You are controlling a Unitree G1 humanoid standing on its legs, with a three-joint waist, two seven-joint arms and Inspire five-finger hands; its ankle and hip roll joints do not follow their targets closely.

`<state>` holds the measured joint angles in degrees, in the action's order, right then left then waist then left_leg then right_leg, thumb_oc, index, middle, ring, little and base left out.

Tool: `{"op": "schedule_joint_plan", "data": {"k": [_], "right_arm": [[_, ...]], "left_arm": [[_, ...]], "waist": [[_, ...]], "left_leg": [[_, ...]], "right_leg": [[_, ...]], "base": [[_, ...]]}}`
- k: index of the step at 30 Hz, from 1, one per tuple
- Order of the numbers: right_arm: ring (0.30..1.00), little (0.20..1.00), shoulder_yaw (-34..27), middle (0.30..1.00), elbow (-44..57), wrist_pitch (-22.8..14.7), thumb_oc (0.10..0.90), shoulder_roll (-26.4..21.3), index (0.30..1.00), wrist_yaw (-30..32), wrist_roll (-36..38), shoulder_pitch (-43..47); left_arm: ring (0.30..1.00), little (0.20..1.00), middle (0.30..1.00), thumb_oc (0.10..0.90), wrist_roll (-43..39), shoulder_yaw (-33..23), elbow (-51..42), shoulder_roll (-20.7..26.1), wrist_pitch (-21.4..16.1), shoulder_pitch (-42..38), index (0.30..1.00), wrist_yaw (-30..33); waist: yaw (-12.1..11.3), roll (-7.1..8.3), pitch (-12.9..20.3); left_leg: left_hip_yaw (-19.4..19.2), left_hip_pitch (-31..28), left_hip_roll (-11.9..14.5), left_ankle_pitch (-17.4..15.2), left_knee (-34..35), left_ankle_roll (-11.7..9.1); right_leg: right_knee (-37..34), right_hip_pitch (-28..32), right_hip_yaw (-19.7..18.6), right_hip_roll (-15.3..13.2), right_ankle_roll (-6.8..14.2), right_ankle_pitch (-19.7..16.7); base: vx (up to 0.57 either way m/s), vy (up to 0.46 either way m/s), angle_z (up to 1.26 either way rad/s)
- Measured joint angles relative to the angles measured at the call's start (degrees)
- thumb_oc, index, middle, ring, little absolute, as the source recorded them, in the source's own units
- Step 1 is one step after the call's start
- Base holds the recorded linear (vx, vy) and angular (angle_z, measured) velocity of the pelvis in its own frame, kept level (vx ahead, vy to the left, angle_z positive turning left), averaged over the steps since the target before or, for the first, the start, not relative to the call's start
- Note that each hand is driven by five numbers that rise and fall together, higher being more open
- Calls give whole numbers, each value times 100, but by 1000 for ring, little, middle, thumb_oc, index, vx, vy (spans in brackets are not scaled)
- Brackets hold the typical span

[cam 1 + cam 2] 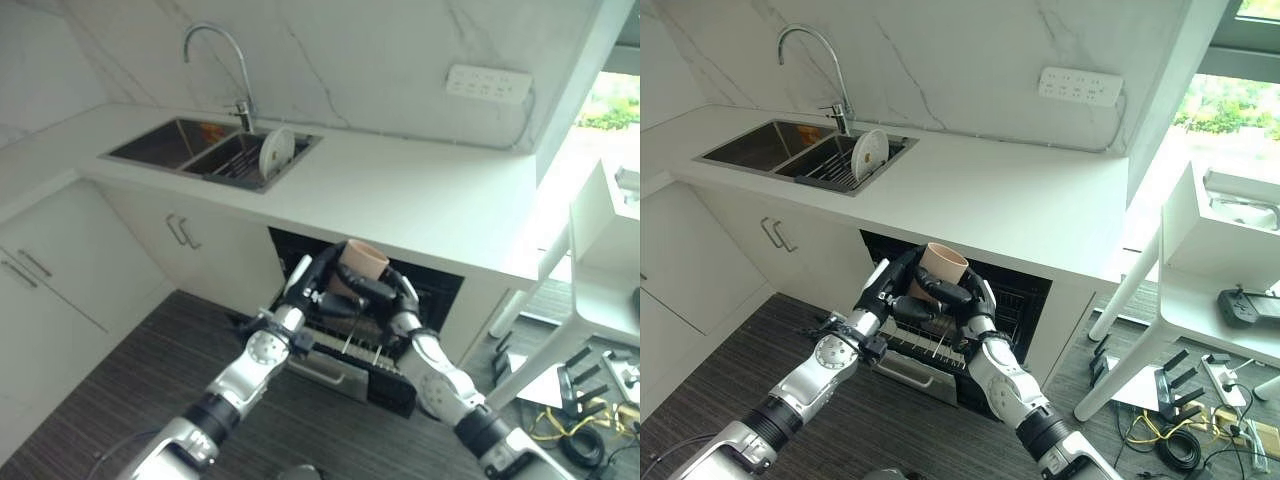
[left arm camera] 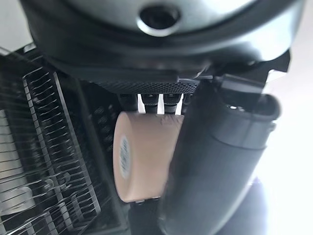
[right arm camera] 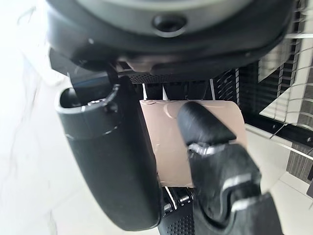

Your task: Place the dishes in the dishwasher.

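- The beige cup [image 1: 942,266] sits between both hands, above the pulled-out dishwasher rack [image 1: 940,345] under the white surface [image 1: 1020,215]. It is tilted, with its open mouth facing up and away from the robot.
- The left hand [image 1: 892,290] comes in from the near left; its fingers curl round the cup's far side and its thumb lies along the cup wall, as the left wrist view shows.
- The right hand [image 1: 962,300] comes in from the near right and is likewise wrapped on the cup, thumb on one side and fingers on the other.
- The step in hand looks like a handover of the cup from the left hand to the right. To do it well, the left hand should keep a firm grasp until the right hand holds the cup firmly; releasing both together risks a drop.
- A cup washes best mouth down, so it probably needs turning over before it goes between the tines [image 2: 54,142]. Turn it while it is well above the rack, so the rim does not snag the wires.
- Lower it straight and slowly; the fingers under the cup could catch on the tines first.
- A white plate [image 1: 276,152] stands on edge in the sink [image 1: 160,145], far left by the tap [image 1: 222,60], and seems left for afterwards.
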<state>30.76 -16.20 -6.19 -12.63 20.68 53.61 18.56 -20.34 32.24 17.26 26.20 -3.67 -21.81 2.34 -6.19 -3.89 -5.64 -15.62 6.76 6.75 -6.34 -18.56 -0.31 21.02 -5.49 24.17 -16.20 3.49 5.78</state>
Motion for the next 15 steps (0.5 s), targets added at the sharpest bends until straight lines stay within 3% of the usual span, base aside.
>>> {"op": "schedule_joint_plan", "data": {"k": [4, 8, 11, 15], "right_arm": [[300, 300, -98, 300, 82, -79, 400, -365, 300, 100, -68, -52], [300, 300, -594, 300, 146, -303, 400, -396, 300, 190, -67, -55], [300, 300, -1013, 300, 609, -783, 400, -355, 300, 202, -66, -56], [300, 300, -1264, 300, 972, -907, 400, -354, 300, -158, -64, -177]], "left_arm": [[900, 900, 900, 800, -146, -79, -435, 541, 437, 130, 900, -1177], [900, 900, 900, 800, -510, -270, -770, 882, 960, 385, 900, -2101], [900, 900, 900, 800, -886, 21, -1239, 1185, 1328, 858, 900, -3149], [900, 900, 900, 800, -1106, -379, -1529, 1121, 1475, 1462, 900, -3425]], "waist": [[-43, -94, -1], [-80, -101, -5], [-43, -199, -19], [-80, -204, -21]], "left_leg": [[-6, -1, -7, -3, 53, -2], [-4, 3, -23, -4, 87, -5], [-6, -8, -58, -4, 111, 0], [-61, -101, -66, -3, 198, -2]], "right_leg": [[-33, 0, 6, 4, 1, 1], [-75, 5, 13, 6, 29, -17], [-109, 1, 17, -1, 75, -48], [-128, 31, -1, -2, 83, -44]], "base": [[16, 13, -1], [0, 0, 0], [10, 2, 0], [33, 9, -6]]}}
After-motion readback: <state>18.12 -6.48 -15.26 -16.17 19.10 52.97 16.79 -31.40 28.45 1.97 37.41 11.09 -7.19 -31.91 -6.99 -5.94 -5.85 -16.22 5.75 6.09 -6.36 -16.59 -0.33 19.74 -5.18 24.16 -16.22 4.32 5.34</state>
